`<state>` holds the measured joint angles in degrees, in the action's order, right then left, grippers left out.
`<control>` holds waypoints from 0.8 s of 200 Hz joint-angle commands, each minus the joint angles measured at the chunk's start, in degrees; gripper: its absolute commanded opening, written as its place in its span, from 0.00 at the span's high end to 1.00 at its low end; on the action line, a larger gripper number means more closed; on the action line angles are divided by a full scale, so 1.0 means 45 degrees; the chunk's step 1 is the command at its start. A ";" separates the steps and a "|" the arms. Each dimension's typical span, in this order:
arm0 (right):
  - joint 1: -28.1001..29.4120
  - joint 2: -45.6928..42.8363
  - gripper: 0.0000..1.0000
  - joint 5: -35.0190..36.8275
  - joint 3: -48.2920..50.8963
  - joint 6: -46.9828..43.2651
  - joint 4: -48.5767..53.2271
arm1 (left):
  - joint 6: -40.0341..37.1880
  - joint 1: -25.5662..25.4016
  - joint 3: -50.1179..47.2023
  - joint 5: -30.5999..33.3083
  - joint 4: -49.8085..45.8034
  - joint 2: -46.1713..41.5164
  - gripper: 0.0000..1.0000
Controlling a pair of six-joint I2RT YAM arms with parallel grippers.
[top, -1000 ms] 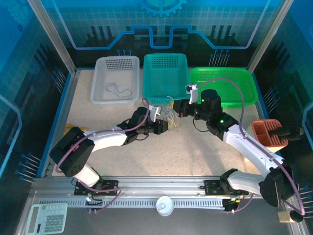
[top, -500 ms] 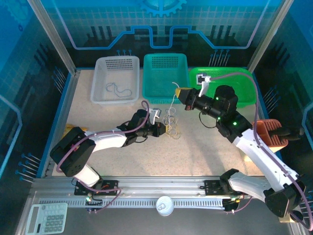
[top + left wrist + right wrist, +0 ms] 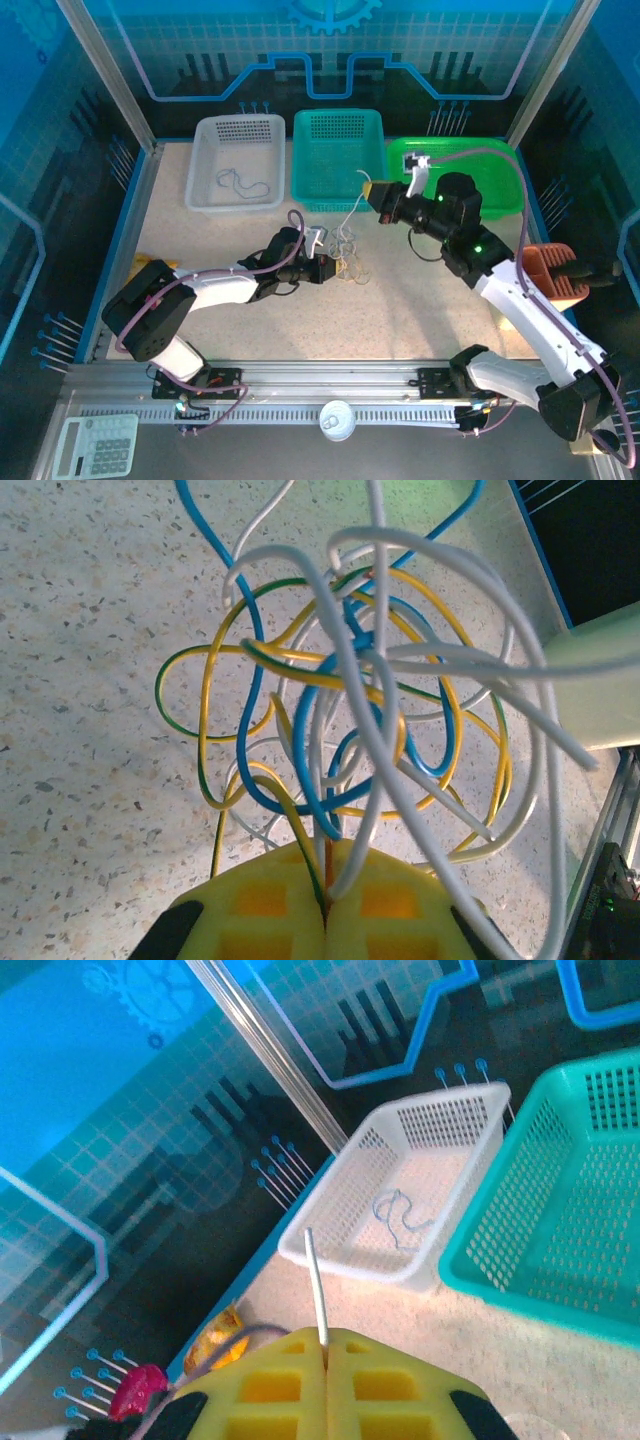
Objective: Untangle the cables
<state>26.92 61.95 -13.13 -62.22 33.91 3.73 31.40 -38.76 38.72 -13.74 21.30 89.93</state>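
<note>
Nearest the arm bases, the left fingers (image 3: 337,268) lie low over the desk (image 3: 400,320), pressed fully together on a few wires at the near edge of the cables (image 3: 352,262); in the left wrist view a yellow-green wire and a white one vanish into the seam of those fingers, while the rest of the bundle fans out beyond in blue, white and yellow loops; this grip looks meant as an anchor, pinning the snarl in place so that it cannot follow a pull. Further out and higher, the right fingers (image 3: 372,192) are shut just as tightly on a single white strand (image 3: 350,213), which slants down from them into the bundle; its short free end pokes past the tips in the right wrist view; held up and away like this, the strand can probably be drawn out of the loops. Beyond both arms stand a white basket (image 3: 235,205), a teal basket (image 3: 320,195) and a green basket (image 3: 500,180) in a row at the desk's far side; a lone greyish-blue wire (image 3: 243,183) lies in the white one, so each basket probably takes one kind of freed wire.
</note>
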 commanded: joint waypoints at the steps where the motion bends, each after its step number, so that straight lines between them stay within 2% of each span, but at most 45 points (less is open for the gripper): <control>1: -0.0281 0.0025 1.00 -0.0391 -0.2313 -0.0741 0.0246 | -0.0082 -0.0077 -0.0260 0.0147 -0.0012 -0.0243 1.00; 52: -0.0521 -0.0074 1.00 -0.0068 -0.4028 -0.0856 -0.0030 | 0.0028 -0.0077 -0.0376 0.0072 0.0211 -0.0131 1.00; 118: -0.1025 -0.0135 1.00 0.0397 -0.4451 0.0028 -0.1534 | -0.0034 -0.0065 -0.0478 0.0108 0.0206 -0.0061 1.00; 142: -0.1051 0.0011 1.00 -0.0104 -0.4149 0.0326 -0.1514 | -0.0022 -0.0072 -0.0553 0.0118 0.0200 -0.0244 1.00; 160: -0.1032 -0.0017 1.00 -0.0416 -0.3076 0.0703 -0.1761 | -0.0053 -0.0073 -0.0557 0.0103 0.0093 -0.0530 0.85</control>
<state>23.11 62.11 -13.08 -79.31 34.15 0.99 31.42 -38.76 37.21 -13.74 22.85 89.80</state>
